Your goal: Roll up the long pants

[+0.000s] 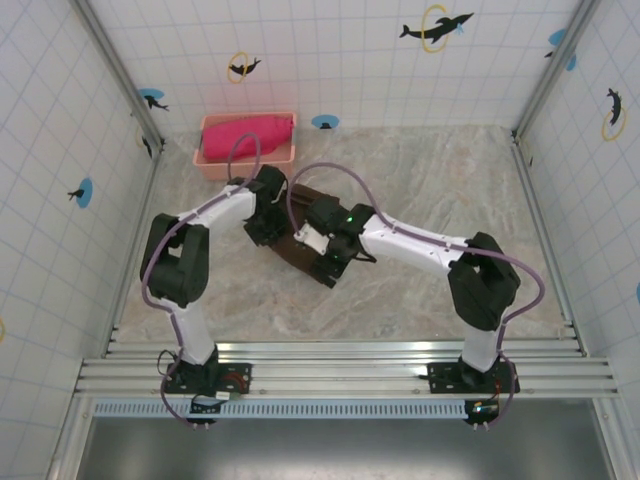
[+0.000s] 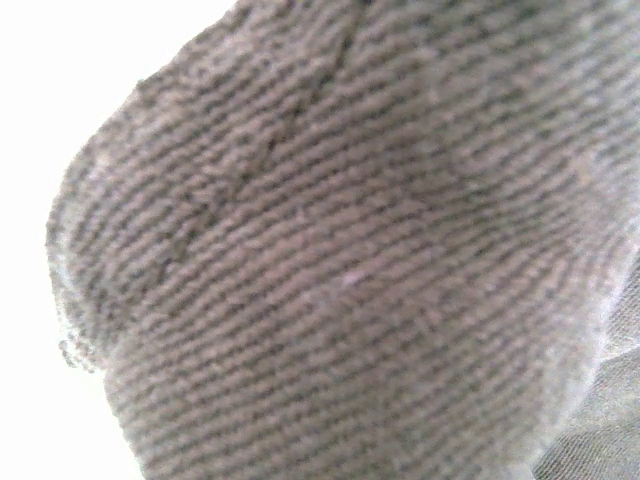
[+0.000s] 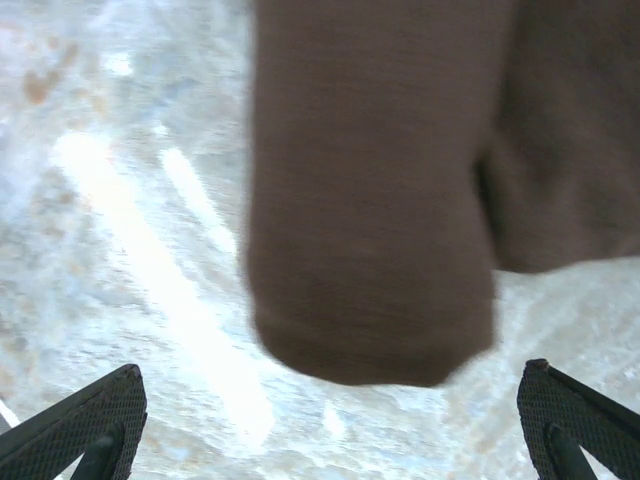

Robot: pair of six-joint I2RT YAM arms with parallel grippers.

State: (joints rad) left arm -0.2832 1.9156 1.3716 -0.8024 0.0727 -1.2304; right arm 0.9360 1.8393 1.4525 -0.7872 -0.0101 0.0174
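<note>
**Basket** [image 1: 205,158]: pink, at the back left of the table [image 1: 430,180]. It holds one bright pink-red cloth [image 1: 250,132], bunched up and reaching nearly from side to side.

**Long pants** [image 1: 303,258]: dark brown, bundled in the middle of the table between my two grippers, close to the basket.

**My right gripper** [image 3: 330,440]: fingers spread wide, with only bare tabletop between them. A rounded end of the pants [image 3: 370,200] sits just ahead, touching neither finger.

**My left gripper** [image 1: 266,230]: down at the far end of the bundle. The wrist camera is so close to the ribbed brown knit [image 2: 350,280] that my fingers are hidden. I cannot tell whether they pinch it.

**Hard to make out:** from above, both my arms cover most of the bundle, so its folds are unclear.
</note>
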